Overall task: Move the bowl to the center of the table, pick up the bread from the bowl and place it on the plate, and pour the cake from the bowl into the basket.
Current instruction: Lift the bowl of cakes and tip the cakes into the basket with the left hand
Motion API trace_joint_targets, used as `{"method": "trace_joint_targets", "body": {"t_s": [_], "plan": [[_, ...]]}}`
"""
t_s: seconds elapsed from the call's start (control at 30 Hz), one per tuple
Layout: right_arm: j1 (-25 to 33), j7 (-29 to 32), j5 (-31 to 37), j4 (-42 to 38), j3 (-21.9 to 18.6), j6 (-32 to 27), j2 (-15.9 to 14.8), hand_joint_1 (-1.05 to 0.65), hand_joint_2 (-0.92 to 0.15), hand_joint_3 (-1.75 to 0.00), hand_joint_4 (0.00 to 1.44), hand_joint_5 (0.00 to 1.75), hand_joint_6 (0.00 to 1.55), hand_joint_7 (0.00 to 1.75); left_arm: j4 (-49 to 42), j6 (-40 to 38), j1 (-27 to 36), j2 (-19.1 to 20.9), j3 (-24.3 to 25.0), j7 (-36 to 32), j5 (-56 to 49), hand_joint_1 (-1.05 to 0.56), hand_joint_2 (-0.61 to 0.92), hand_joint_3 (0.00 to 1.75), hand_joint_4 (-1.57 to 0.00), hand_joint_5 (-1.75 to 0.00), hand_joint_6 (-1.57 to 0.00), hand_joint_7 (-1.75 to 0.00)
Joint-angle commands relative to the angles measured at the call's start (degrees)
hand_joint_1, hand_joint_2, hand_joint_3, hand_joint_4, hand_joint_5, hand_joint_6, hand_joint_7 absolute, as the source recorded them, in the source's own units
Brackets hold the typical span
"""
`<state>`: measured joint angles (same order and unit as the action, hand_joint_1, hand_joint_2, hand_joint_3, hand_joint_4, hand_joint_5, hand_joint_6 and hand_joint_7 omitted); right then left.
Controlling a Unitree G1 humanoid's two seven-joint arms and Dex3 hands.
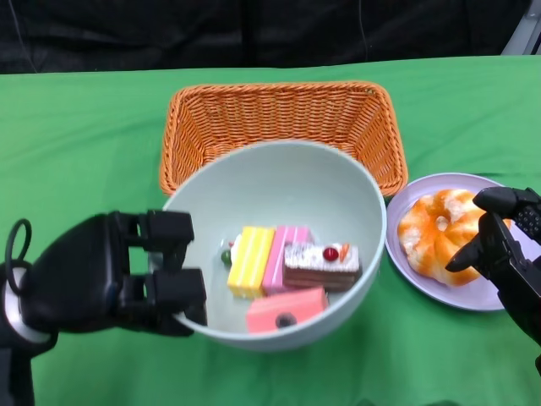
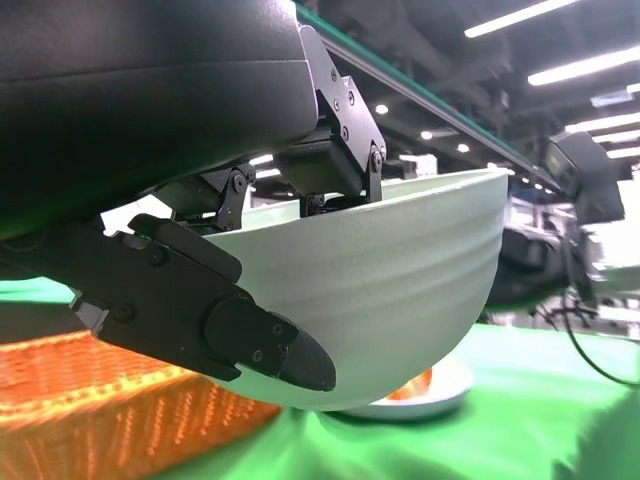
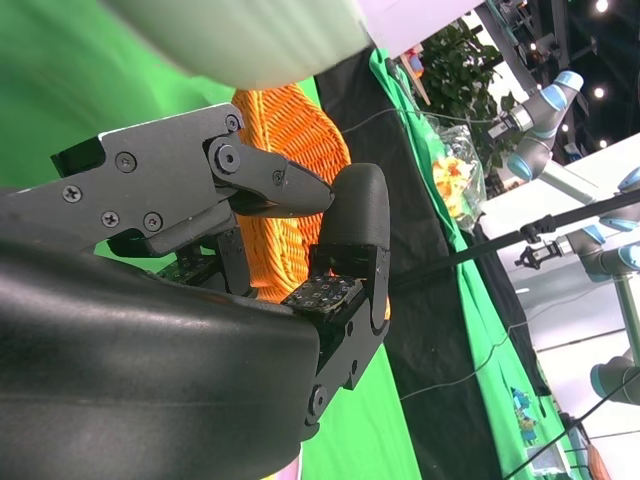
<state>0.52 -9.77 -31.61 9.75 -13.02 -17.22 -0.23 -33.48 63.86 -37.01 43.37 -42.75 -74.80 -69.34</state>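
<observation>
Two steps look done: bread (image 1: 438, 232) on the plate (image 1: 490, 296). Left hand (image 1: 114, 272) grips the bowl (image 1: 338, 190); right hand (image 1: 499, 241) empty, fingers closed. Next, tip the cake (image 1: 292, 275) into the far basket (image 1: 279, 114).

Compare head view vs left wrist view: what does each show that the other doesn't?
Head view only: the cake pieces inside the bowl, the basket's empty interior, the whole bread on the plate, the right hand beside it.
Left wrist view only: the bowl's underside, lifted off the green cloth, and a thumb pressed under its outer wall.
Both: left hand gripping the bowl rim, basket, plate.
</observation>
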Motion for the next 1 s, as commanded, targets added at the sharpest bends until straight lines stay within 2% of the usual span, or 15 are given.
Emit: {"method": "trace_joint_targets", "body": {"t_s": [0.03, 0.23, 0.37, 0.4, 0.43, 0.47, 0.53, 0.63, 0.87, 1.0], "plan": [[-0.1, -1.0, -0.2, -0.6, -0.4, 1.2, -0.2, -0.18, -0.89, -0.60, 0.69, 1.64, 0.68, 1.28, -0.7, 1.6, -0.2, -0.6, 3.6, 2.7, 3.9, -0.18, 0.89, 0.03, -0.86, -1.75, -0.86, -1.37], [-0.1, -0.8, 0.1, -0.6, -0.2, 1.0, 0.0, -0.17, -0.89, -0.58, 0.70, 1.63, 0.70, 1.27, -2.7, 3.8, -1.2, -2.6, 7.9, 8.6, 7.3, -0.04, 0.90, 0.14, -0.84, -1.75, -0.82, -1.43], [-0.1, -0.5, 0.4, -0.7, -0.1, 0.9, 0.0, -0.18, -0.89, -0.58, 0.70, 1.64, 0.70, 1.27, -4.9, 5.3, -2.4, -4.5, 10.2, 11.7, 9.0, -0.02, 0.89, 0.18, -0.84, -1.75, -0.81, -1.44], [-0.1, -0.4, 0.6, -0.7, 0.0, 0.9, 0.1, -0.17, -0.88, -0.58, 0.70, 1.64, 0.70, 1.27, -6.4, 5.9, -3.5, -5.5, 10.7, 12.7, 10.0, -0.01, 0.77, 0.51, -0.83, -1.75, -0.77, -1.46], [-0.1, -0.3, 0.7, -0.7, 0.1, 0.9, 0.1, -0.17, -0.88, -0.58, 0.70, 1.64, 0.70, 1.27, -7.5, 6.4, -4.2, -6.2, 11.2, 13.6, 10.7, 0.00, 0.58, 0.93, -0.83, -1.75, -0.75, -1.47], [-0.1, -0.2, 0.8, -0.7, 0.2, 0.8, 0.1, -0.17, -0.88, -0.58, 0.70, 1.64, 0.70, 1.27, -8.2, 6.8, -4.6, -6.7, 11.7, 14.3, 11.1, 0.00, 0.51, 1.08, -0.83, -1.75, -0.74, -1.48], [-0.1, -0.1, 1.0, -0.7, 0.3, 0.9, 0.2, -0.16, -0.88, -0.58, 0.70, 1.64, 0.70, 1.28, -10.2, 7.1, -5.9, -7.9, 12.7, 16.7, 12.6, 0.00, 0.46, 1.20, -0.83, -1.75, -0.74, -1.48], [-0.1, 0.2, 1.5, -0.7, 0.6, 0.9, 0.5, -0.16, -0.87, -0.59, 0.71, 1.65, 0.69, 1.30, -14.3, 7.1, -8.7, -10.6, 14.3, 22.4, 17.2, -0.06, 0.50, 1.21, -0.80, -1.74, -0.77, -1.40], [-0.2, -0.9, 1.2, -1.6, 0.8, 1.6, 1.0, -0.16, -0.86, -0.61, 0.72, 1.66, 0.67, 1.34, -19.5, 8.4, -11.5, -15.1, 17.7, 31.9, 24.6, -0.08, 0.58, 1.09, -0.80, -1.69, -0.77, -1.40], [-0.2, -0.9, 1.2, -1.6, 0.9, 1.5, 1.0, -0.16, -0.86, -0.61, 0.72, 1.67, 0.66, 1.35, -20.0, 8.9, -11.5, -16.0, 19.4, 35.2, 26.3, -0.09, 0.60, 1.06, -0.80, -1.69, -0.76, -1.40]]}}
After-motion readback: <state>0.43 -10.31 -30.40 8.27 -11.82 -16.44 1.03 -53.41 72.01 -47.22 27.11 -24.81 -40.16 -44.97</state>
